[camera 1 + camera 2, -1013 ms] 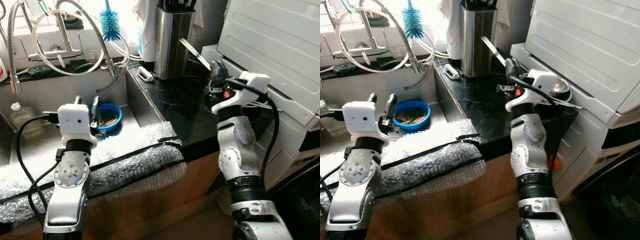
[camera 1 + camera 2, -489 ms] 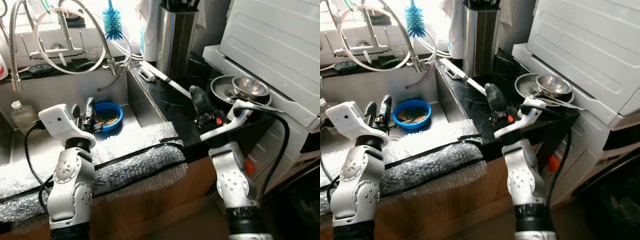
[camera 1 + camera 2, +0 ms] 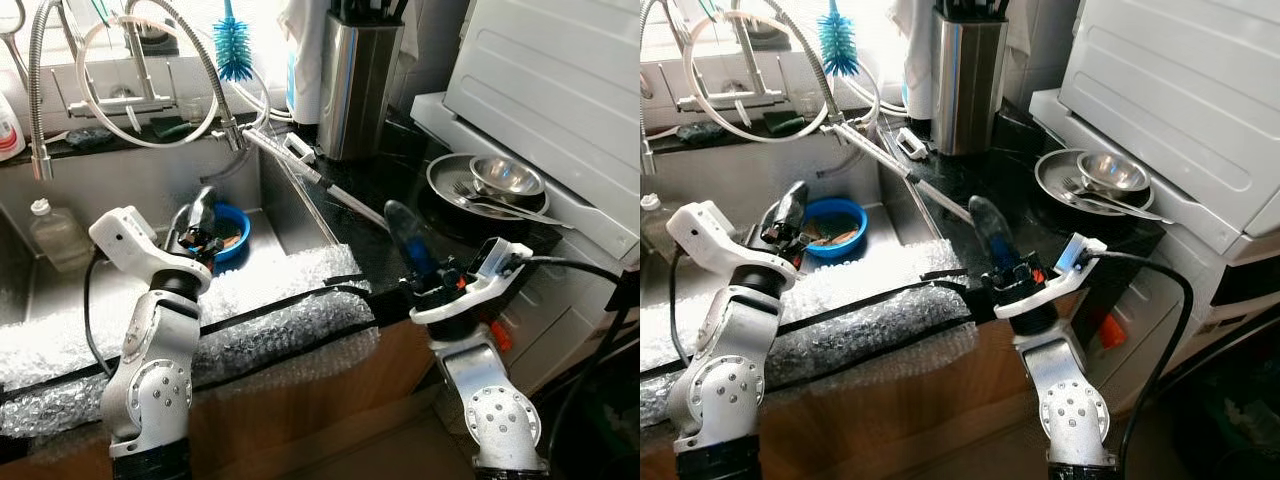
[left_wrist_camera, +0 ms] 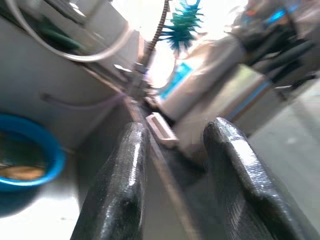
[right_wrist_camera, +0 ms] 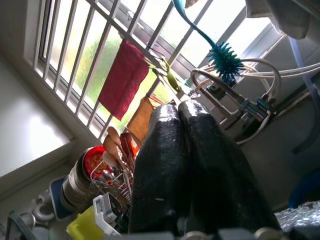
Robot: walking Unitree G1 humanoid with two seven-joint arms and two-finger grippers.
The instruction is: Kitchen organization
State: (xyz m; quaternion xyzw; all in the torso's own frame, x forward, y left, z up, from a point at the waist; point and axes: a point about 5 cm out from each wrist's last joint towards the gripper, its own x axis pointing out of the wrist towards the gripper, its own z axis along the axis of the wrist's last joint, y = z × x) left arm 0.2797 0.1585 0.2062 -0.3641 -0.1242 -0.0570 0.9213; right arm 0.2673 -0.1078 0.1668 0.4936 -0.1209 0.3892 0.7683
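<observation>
The right gripper (image 3: 400, 222) is low at the front edge of the black counter (image 3: 380, 190), and its two black fingers are pressed together. In the right wrist view the fingers (image 5: 165, 165) touch along their whole length. A long thin metal utensil (image 3: 320, 185) runs from this gripper's tip back toward the corner of the sink; whether the fingers actually pinch its end I cannot tell from these views. The left gripper (image 3: 200, 215) is raised over the sink (image 3: 60, 290), just in front of the blue bowl (image 3: 235, 232). Its fingers (image 4: 120, 190) stand apart in the left wrist view, with nothing between them.

Along the front rim of the sink lies a band of bubble wrap (image 3: 260, 320) with a black strip across it. Inside the sink, the blue bowl holds some brown things that I cannot identify, and a small clear bottle (image 3: 55, 235) stands at the left side.

Farther back on the counter, a metal plate (image 3: 455, 190) carries a small steel bowl (image 3: 505, 175) and a fork (image 3: 500, 203); it sits against the white appliance (image 3: 560, 90). A steel knife block (image 3: 355, 85) stands at the back of the counter. Behind the sink are a spring faucet (image 3: 190, 60), a white hose (image 3: 120, 70) and a blue bottle brush (image 3: 232, 55).
</observation>
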